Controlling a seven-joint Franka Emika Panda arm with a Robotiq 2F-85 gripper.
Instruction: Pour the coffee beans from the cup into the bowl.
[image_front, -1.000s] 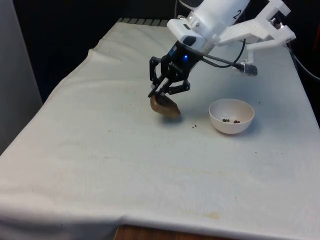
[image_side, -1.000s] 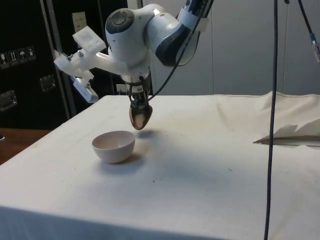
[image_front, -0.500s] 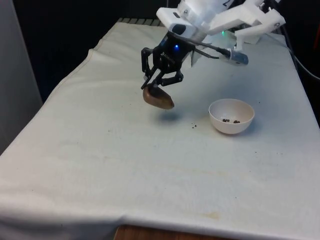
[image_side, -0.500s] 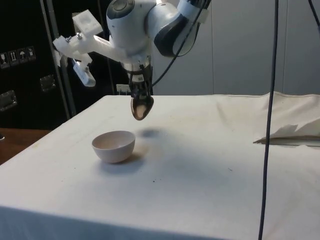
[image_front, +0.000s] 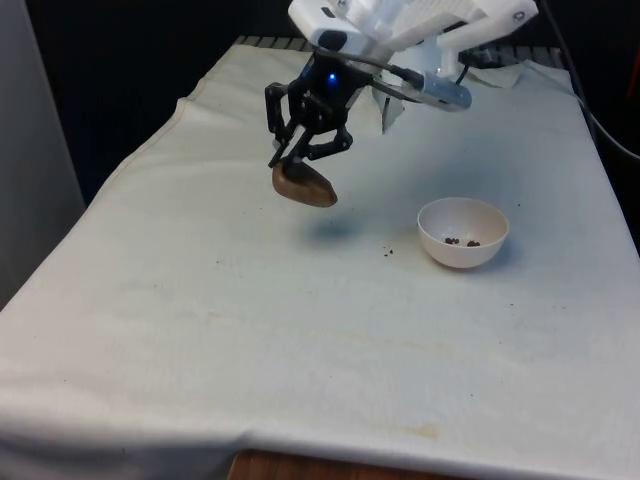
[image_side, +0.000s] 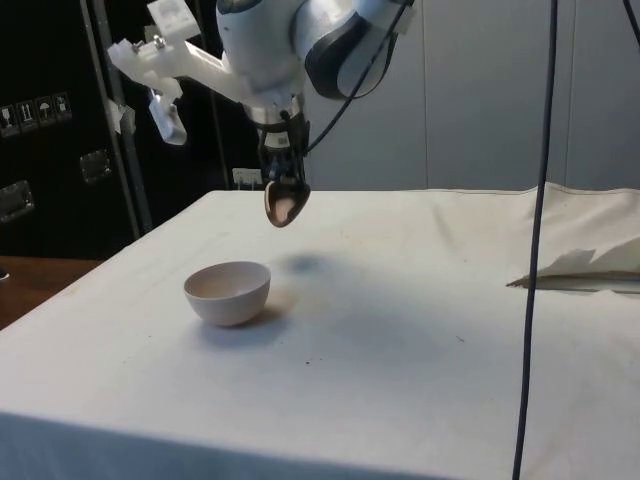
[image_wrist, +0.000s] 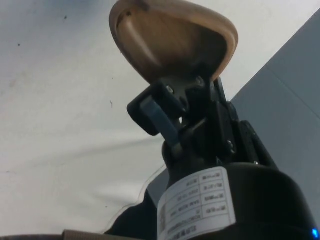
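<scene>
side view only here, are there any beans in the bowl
Observer: Yes. In the front view a few dark beans lie in the white bowl.
Operator: any spilled
Observer: A couple of dark specks sit on the cloth, on the front view's left of the bowl.
Operator: cup empty
Observer: The wrist view looks into the wooden cup, held at its rim by the gripper; the inside it shows is bare wood.
</scene>
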